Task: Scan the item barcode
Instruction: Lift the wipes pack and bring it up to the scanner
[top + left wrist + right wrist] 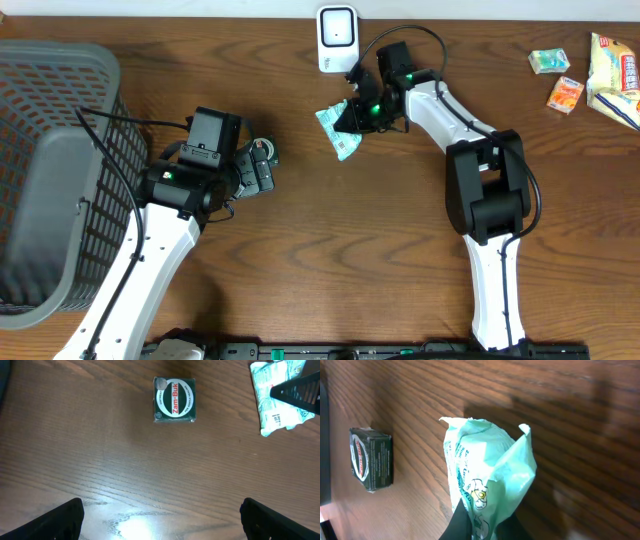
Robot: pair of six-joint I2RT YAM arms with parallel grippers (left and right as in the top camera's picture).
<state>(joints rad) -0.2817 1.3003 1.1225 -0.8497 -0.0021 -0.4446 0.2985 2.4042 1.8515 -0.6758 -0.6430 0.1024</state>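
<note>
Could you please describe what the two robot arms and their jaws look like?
Both the left arm and the right arm have white links joined by boxy black joints. Thin black cables loop along each, and a small green light glows near each wrist. The jaws are plain black.

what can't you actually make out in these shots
- green packet barcode: only crumpled print in the right wrist view; the white label in the left wrist view is too small to read.
- right gripper fingertips: partly hidden by the green packet in the right wrist view.
- Zam-Buk box: mostly under the left gripper in the overhead view.
- yellow snack bag: cut by the overhead view's right edge.
</note>
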